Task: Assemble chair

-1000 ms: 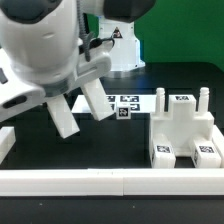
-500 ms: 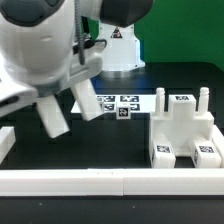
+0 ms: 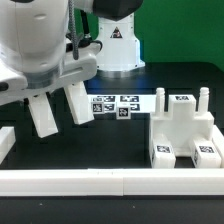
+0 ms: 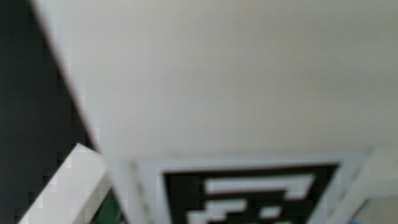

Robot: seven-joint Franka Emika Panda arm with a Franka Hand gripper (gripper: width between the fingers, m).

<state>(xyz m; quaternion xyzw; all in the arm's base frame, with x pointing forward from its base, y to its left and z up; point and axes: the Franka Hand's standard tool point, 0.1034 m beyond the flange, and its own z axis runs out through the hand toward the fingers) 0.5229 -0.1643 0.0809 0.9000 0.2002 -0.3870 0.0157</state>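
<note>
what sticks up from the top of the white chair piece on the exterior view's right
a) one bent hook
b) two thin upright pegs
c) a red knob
b: two thin pegs stand upright on the chair piece, one near each side.

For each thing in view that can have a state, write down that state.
gripper: above the table, fingers apart, grip unclear
chair piece: standing on the table, two rods upright, untouched
marker board: lying flat
white tagged part: fills the wrist view, blurred
</note>
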